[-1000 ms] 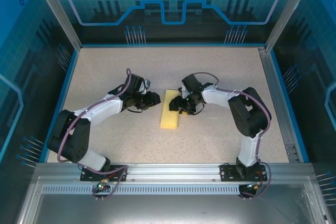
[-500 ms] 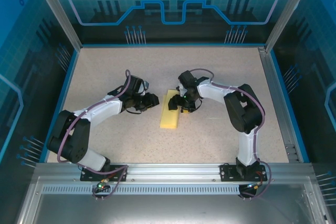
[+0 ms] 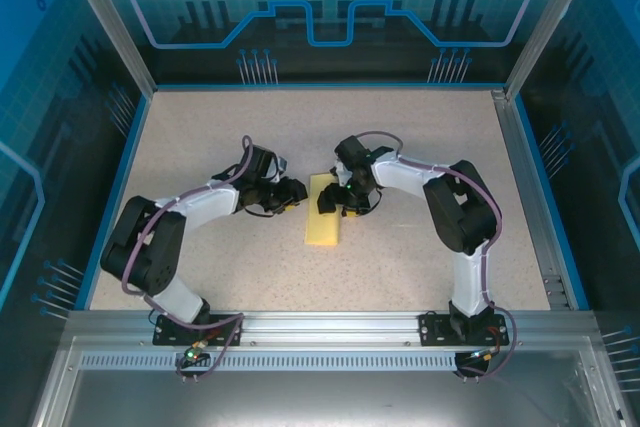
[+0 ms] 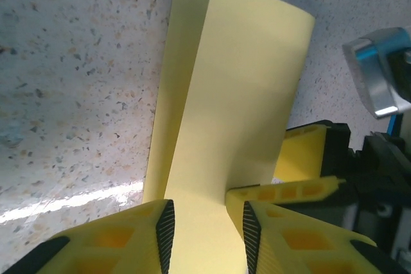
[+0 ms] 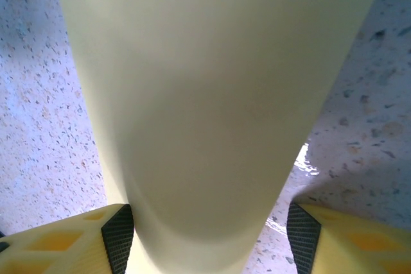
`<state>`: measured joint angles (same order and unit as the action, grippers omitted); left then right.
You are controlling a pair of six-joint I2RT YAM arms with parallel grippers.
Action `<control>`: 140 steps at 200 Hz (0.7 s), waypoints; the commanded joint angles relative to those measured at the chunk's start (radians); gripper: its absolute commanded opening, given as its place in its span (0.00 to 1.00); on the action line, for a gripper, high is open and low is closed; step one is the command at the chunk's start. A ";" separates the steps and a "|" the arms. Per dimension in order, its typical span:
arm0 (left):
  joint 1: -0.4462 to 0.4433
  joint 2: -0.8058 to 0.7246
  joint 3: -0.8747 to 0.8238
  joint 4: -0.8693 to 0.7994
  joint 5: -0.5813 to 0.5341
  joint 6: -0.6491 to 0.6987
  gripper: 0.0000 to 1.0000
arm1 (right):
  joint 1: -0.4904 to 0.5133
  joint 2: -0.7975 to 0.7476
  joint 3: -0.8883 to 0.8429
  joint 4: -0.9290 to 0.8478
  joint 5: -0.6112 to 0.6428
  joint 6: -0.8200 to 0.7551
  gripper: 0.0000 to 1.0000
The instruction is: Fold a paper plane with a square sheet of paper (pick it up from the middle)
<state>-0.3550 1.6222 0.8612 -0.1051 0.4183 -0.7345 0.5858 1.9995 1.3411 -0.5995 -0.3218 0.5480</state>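
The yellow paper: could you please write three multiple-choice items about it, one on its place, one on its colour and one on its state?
1. Where does the paper lie in the top view?
A. Between the left tool and the right tool
B. Against the far wall
C. On the near metal rail

2. What colour is the paper?
A. White
B. Pale yellow
C. Blue

3. What state is the paper in?
A. A flat, unfolded square
B. A crumpled ball
C. Folded into a narrow, layered strip

Answers:
1 A, the two tools flank it from either side.
2 B, it looks pale yellow in all three views.
3 C, the left wrist view shows one layer lifted over another.
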 commanded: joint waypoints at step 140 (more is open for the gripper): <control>0.002 0.249 0.042 0.235 0.179 -0.169 0.21 | 0.011 0.029 -0.005 0.032 -0.036 0.069 0.69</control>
<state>-0.3553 1.8400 0.8780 0.0887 0.5537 -0.8669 0.5865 2.0026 1.3437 -0.5930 -0.3210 0.5983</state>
